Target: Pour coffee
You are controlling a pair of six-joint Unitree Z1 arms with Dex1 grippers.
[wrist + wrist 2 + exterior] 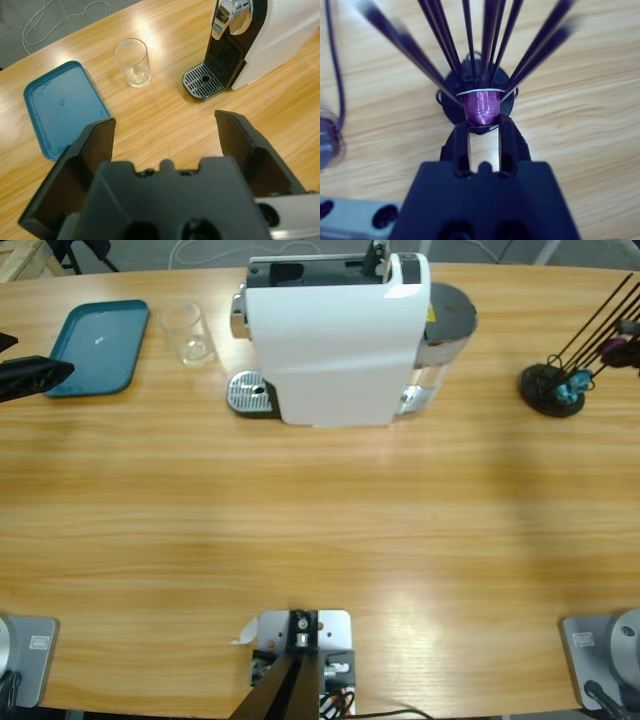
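Two grippers: left gripper [165, 127] spread empty facing glass [131, 62] near table's far-left corner; right gripper [484, 131] pinches purple capsule [481, 107] at rack [475, 90], likely to load machine [335, 340]. No coffee visible.

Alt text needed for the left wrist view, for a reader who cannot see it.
The left gripper, jaws open and empty, hangs over a wooden table. Beyond it stand a clear glass, a teal tray and a white coffee machine with its drip grate.

table [320, 530]: glossy wood | machine [335, 350]: smooth white plastic | drip grille [202, 82]: metal | cup [132, 62]: clear glass | tray [62, 107]: matt teal plastic
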